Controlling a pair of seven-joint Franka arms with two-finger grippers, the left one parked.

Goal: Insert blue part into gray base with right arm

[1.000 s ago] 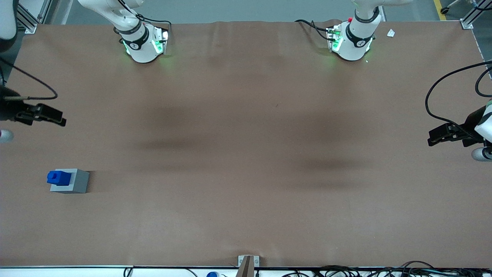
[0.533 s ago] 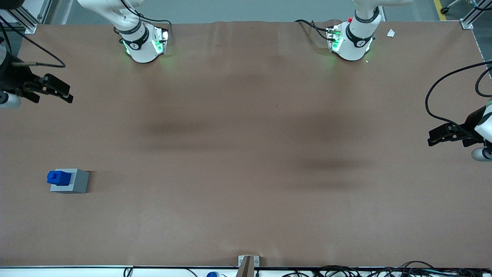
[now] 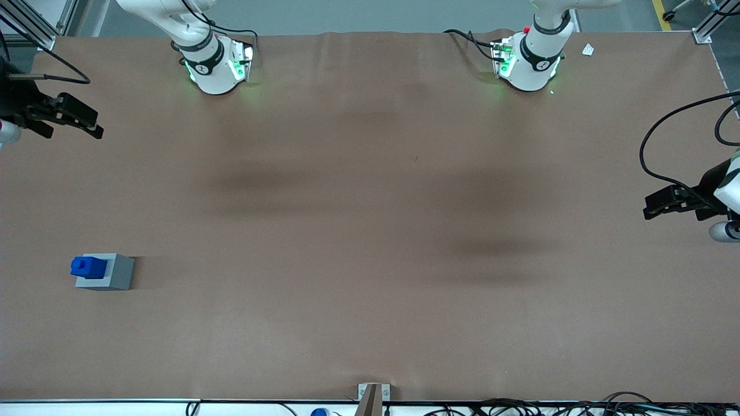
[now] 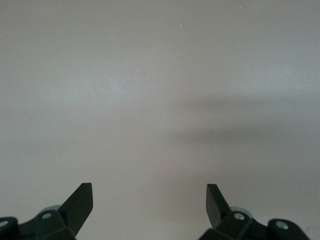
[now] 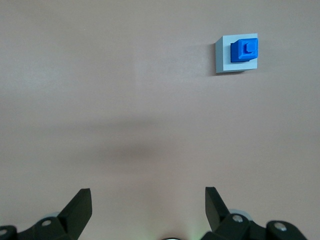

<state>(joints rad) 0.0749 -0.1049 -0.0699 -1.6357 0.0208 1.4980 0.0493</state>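
The blue part [image 3: 88, 266] sits in the top of the gray base [image 3: 113, 273], which rests on the table toward the working arm's end, near the front camera. The wrist view shows the same pair, the blue part [image 5: 245, 50] seated in the gray base [image 5: 224, 56]. My right gripper [image 3: 92, 126] hangs well above the table, much farther from the front camera than the base. It is open, with only bare table between the fingers [image 5: 80, 207].
The brown table mat [image 3: 370, 231] stretches wide around the base. Two arm pedestals [image 3: 217, 66] stand along the edge farthest from the camera. Cables and a metal bracket [image 3: 373, 396] line the near edge.
My right gripper has moved away from the front camera, farther from the base, over the last second. The blue part and gray base have stayed put.
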